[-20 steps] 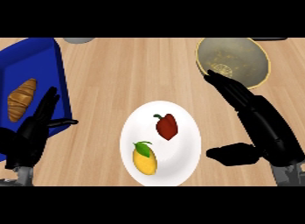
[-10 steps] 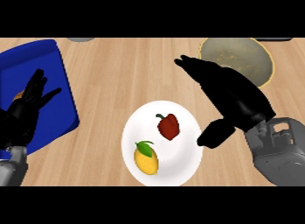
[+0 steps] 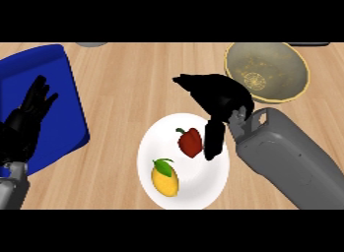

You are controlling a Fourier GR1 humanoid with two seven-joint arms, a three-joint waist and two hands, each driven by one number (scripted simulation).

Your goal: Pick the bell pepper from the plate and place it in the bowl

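One white oval plate (image 3: 203, 194) lies on the wooden desk (image 3: 131, 78) and carries two things: a red pepper (image 3: 191, 142) with a green stem, and below it a yellow fruit (image 3: 165, 179) with a green leaf. One bowl (image 3: 267, 71), dull gold and speckled inside, stands at the upper right, well apart from the plate. One blue tray (image 3: 54, 106) with rounded corners fills the left side; its left part is cut off by the edge.

The right hand (image 3: 217, 96) hangs over the plate's upper right rim, fingers stretched out to the left and grasping nothing; its thumb (image 3: 212, 142) points down just beside the pepper's right side, and whether it touches cannot be told. The left hand (image 3: 25, 123) rests over the tray with fingers straight and released, hiding part of it. A grey object at the top edge (image 3: 92, 44) and a dark one at the upper right (image 3: 309, 44) are mostly cut off and hard to make out.
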